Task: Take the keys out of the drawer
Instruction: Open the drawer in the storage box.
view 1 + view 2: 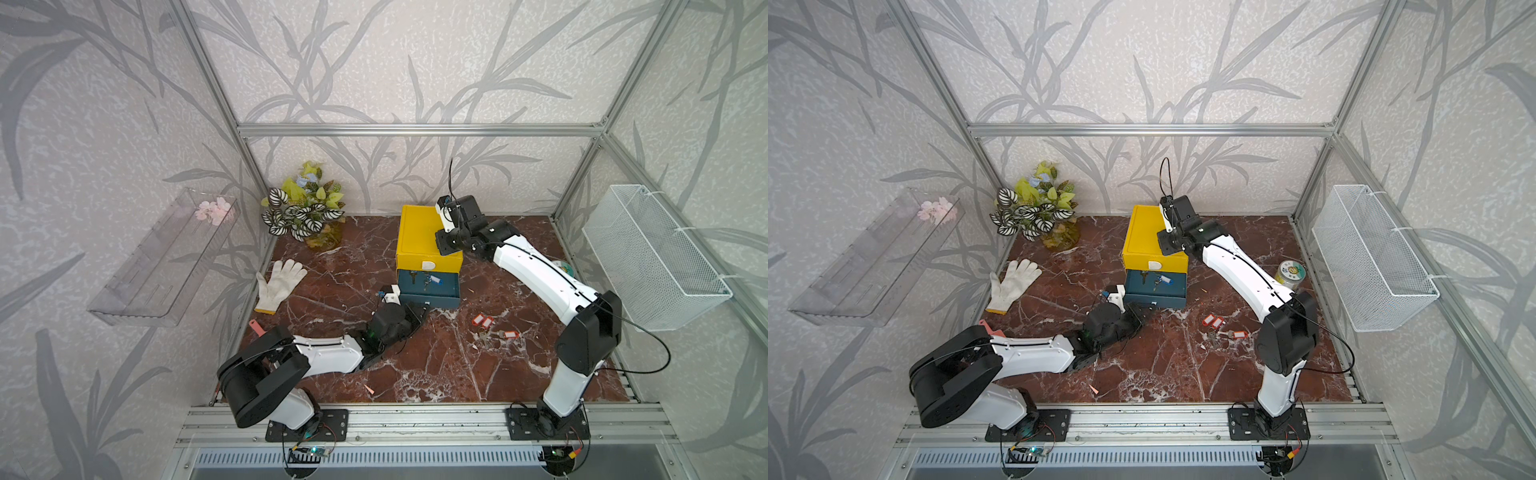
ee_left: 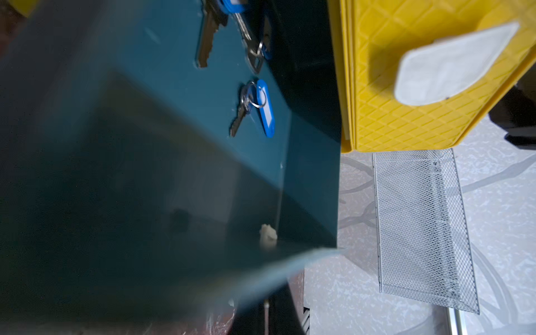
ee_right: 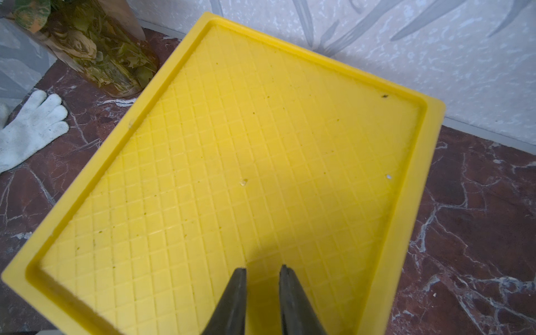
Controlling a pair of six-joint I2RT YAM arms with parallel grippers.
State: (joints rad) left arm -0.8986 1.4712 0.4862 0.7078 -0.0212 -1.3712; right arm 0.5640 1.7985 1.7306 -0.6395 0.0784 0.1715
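Yellow box [image 1: 417,232] above open drawer [image 1: 449,287]

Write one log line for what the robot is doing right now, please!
drawer: open | blue-tagged keys: inside drawer | red-tagged keys: on table | left gripper: shut at drawer front | right gripper: mostly shut over yellow box

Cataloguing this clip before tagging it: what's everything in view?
cabinet: one, yellow, table's back
drawer: one, dark blue, pulled out beneath cabinet
blue-tagged keys: three tags, in drawer
orange-tagged keys: three tags, on table right of drawer
glove: one, white, table's left
plant: one, green-white, back-left corner
tin: one, green-topped, table's right edge
mesh basket: one, white, mounted right side
shelf: one, clear, mounted left side
left gripper: shut, at drawer front
right gripper: mostly shut, empty, over cabinet top
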